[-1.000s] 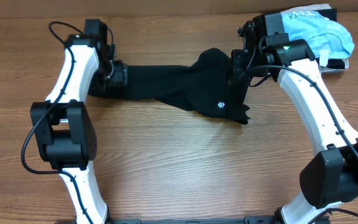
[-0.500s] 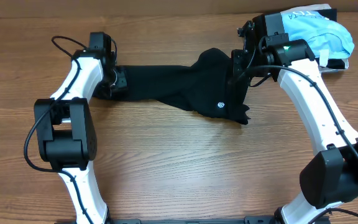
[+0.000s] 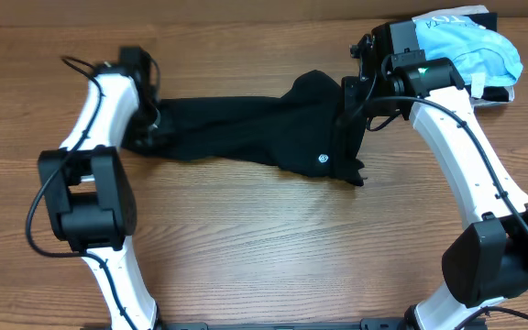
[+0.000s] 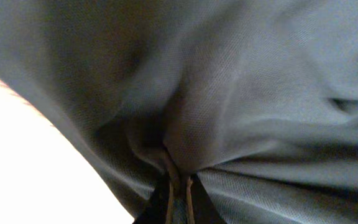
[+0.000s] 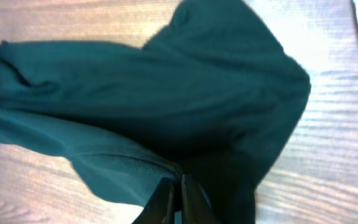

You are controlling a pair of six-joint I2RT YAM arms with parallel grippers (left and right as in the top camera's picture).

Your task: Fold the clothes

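Observation:
The clothes [image 3: 246,128], a limp black garment with a small round white logo [image 3: 322,159], lie stretched across the far half of the table between my two grippers. My left gripper [image 3: 147,137] is shut on the garment's left end. In the left wrist view dark fabric [image 4: 241,93] fills the frame and bunches into the closed left gripper [image 4: 179,186]. My right gripper [image 3: 349,110] is shut on the bunched right part. The right wrist view shows the right gripper [image 5: 174,186] pinching a fabric edge [image 5: 123,162] well above the wood.
A light blue garment [image 3: 475,46] lies piled at the far right corner, just behind the right arm. The wooden table [image 3: 264,238] shows bare wood in front of the black garment. Both arm bases stand at the near edge.
The left gripper has shut on the garment's left end and shifted slightly left and toward me, drawing the cloth with it. The right arm has stayed put.

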